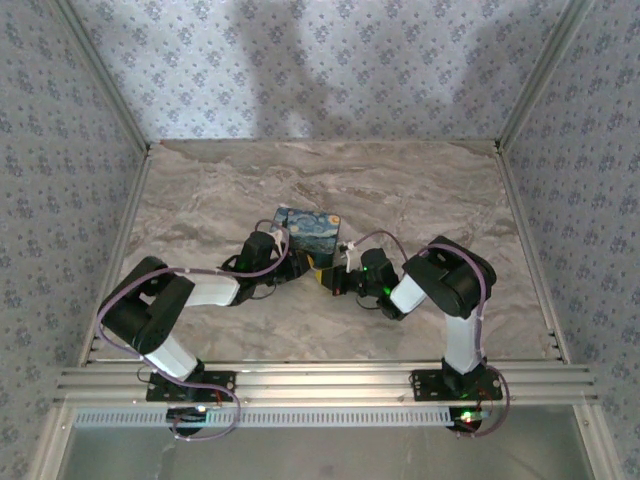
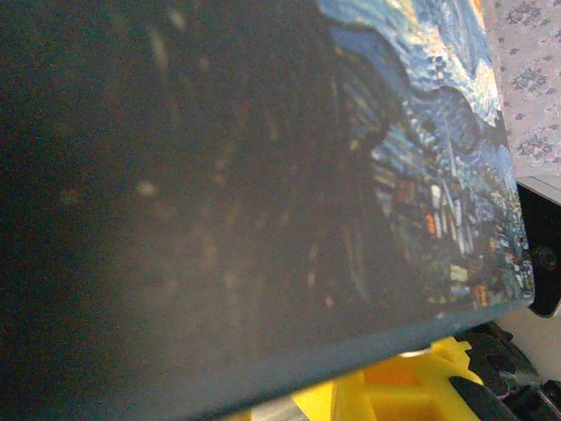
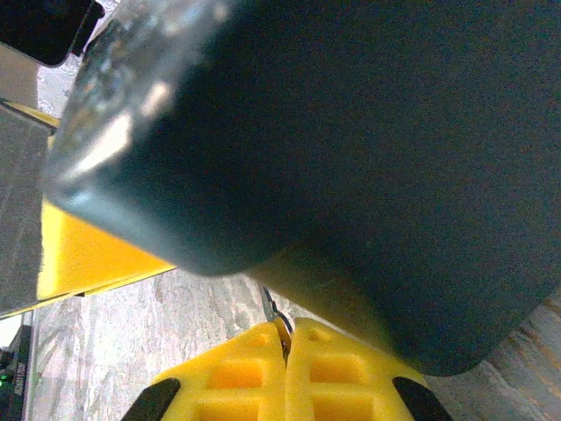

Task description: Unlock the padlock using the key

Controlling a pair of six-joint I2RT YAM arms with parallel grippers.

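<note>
We see the marble-patterned table [image 1: 420, 190] spread beneath both end effectors, which meet near its middle. The left arm [image 1: 160, 305] and right arm [image 1: 450, 285] bend inward, so the left gripper [image 1: 308, 265] and right gripper [image 1: 338, 276] stand just beside each other, tips facing.

The box [image 1: 307, 228], printed with blue-and-yellow swirls, lies just beyond the two grippers. In the left wrist view its dark side rises directly ahead of the yellow fingers [image 2: 412, 390], very near them. The left jaws stand slightly open.

The box's dark blue-grey rounded corner, with a shine on its edge, sits immediately ahead of the right gripper's tips. We cannot tell whether it touches them. A yellow wedge [image 3: 79, 254] lies against its underside.

The right gripper's yellow fingers [image 3: 342, 386] are pressed together, and a thin dark blade, which we read as the key [image 3: 273, 309], is pinched at their seam, pointing towards the box.
</note>
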